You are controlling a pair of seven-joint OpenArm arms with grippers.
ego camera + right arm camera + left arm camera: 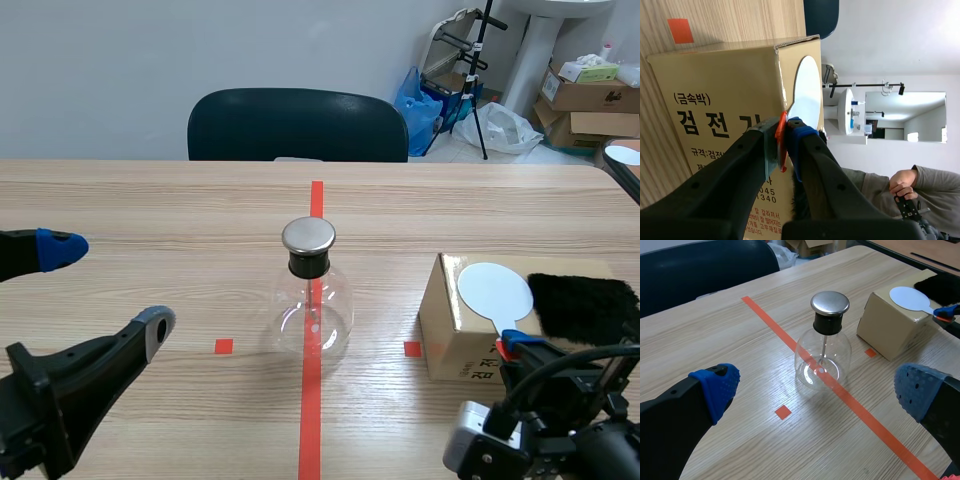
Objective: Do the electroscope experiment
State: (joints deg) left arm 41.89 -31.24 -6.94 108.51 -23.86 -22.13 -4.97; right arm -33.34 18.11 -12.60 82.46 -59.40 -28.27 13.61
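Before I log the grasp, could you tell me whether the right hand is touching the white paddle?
Touching. The right wrist view shows the right hand closed on the red handle of the white paddle.

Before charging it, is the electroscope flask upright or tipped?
Upright: the electroscope flask stands on its base, metal cap on top.

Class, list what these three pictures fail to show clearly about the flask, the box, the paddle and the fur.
Paddle handle: right wrist view, hidden between the right pincer's fingers; only a red sliver shows.
Flask rod's lower end: scene and left wrist views, too small, lost in glare.
Box print: right wrist view, lower lines covered by the pincer.
Fur: left wrist view, cut off by the picture's edge.
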